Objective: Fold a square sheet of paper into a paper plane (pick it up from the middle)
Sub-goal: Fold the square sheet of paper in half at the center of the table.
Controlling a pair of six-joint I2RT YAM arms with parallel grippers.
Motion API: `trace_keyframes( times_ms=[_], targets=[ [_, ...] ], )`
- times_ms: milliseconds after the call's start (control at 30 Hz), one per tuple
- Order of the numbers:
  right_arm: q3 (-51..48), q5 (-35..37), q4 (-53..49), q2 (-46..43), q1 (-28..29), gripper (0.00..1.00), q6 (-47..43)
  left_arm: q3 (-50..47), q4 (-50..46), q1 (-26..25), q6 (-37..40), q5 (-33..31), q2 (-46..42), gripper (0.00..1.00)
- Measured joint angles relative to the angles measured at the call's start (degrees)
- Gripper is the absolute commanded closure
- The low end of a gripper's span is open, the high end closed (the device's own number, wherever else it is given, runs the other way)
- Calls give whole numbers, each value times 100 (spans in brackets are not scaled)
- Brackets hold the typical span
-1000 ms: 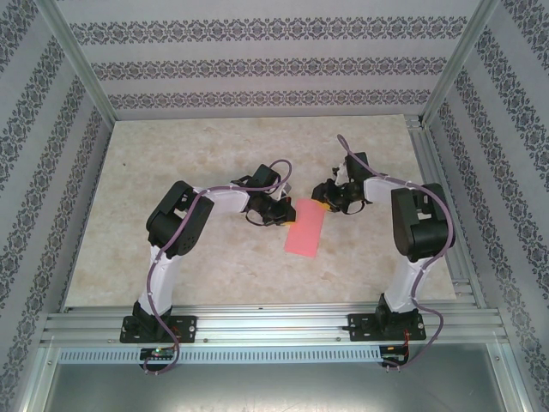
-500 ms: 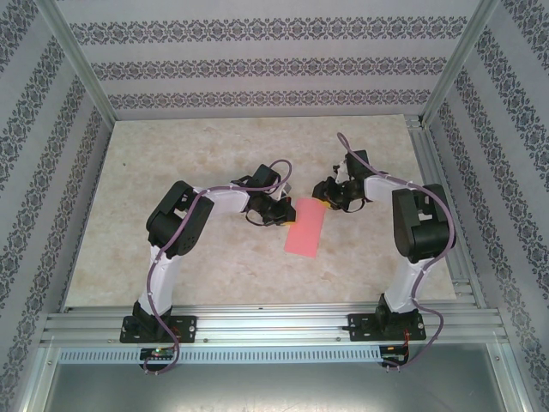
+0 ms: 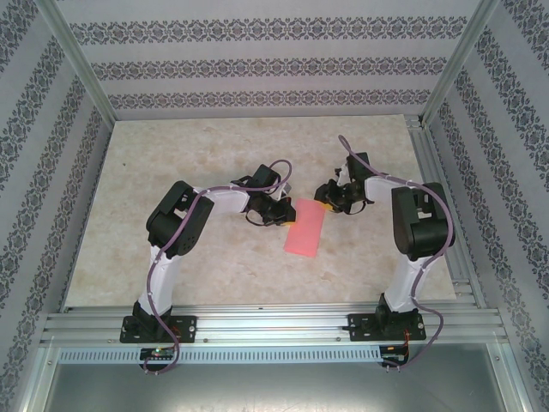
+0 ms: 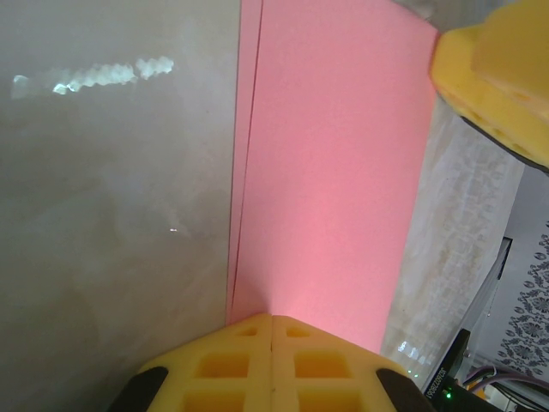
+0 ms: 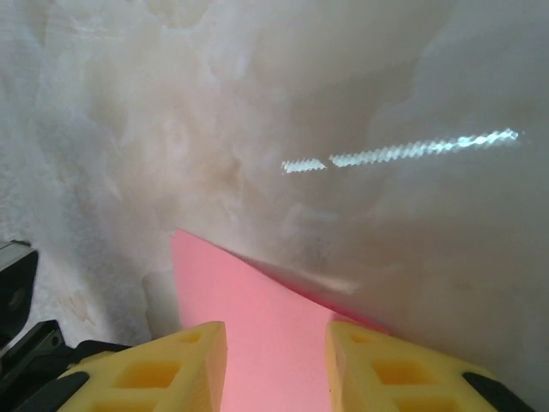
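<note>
Patterned wallpaper walls [image 3: 257, 64], marble-look tabletop [image 3: 171, 154], alu frame [image 3: 257, 322], light glare

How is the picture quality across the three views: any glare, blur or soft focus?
Top external: even, diffuse light, no glare, the pink paper crisp. Left wrist: a short glare streak on the table at upper left; the left pincer, close to the lens, looks soft. Right wrist: a long bright glare streak across the table; the marble looks hazy and the paper's edge is soft.
</note>
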Motion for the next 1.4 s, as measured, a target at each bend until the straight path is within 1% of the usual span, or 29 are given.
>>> trace_keyframes(
  times_ms=[133, 200, 333, 633, 800, 967, 1133, 1200, 1400],
  targets=[
    [-168, 15, -46, -632, -17, 63, 4, -7, 2, 0, 9, 2, 0, 97],
    [-177, 13, -39, -780, -17, 63, 4, -7, 2, 0, 7, 2, 0, 97],
    [-186, 13, 9, -702, -17, 63, 26, -7, 4, 0, 9, 2, -2, 97],
    [-114, 92, 13, 94, -20, 64, 24, -13, 2, 0, 9, 2, -7, 97],
    [-11, 136, -42, 129, -17, 64, 22, -20, 4, 0, 9, 4, -11, 97],
    [-37, 162, -149, -66, -17, 63, 26, -20, 4, 0, 9, 4, -11, 97],
    [-520, -55, 103, -866, 4, 63, 186, -22, 4, 0, 9, 4, -13, 97],
    [-719, -138, 234, -1047, 61, 63, 264, -26, 4, 0, 9, 2, -17, 97],
    [-1115, -166, 483, -861, 330, 63, 417, -37, 4, 0, 9, 4, -22, 97]
  ],
)
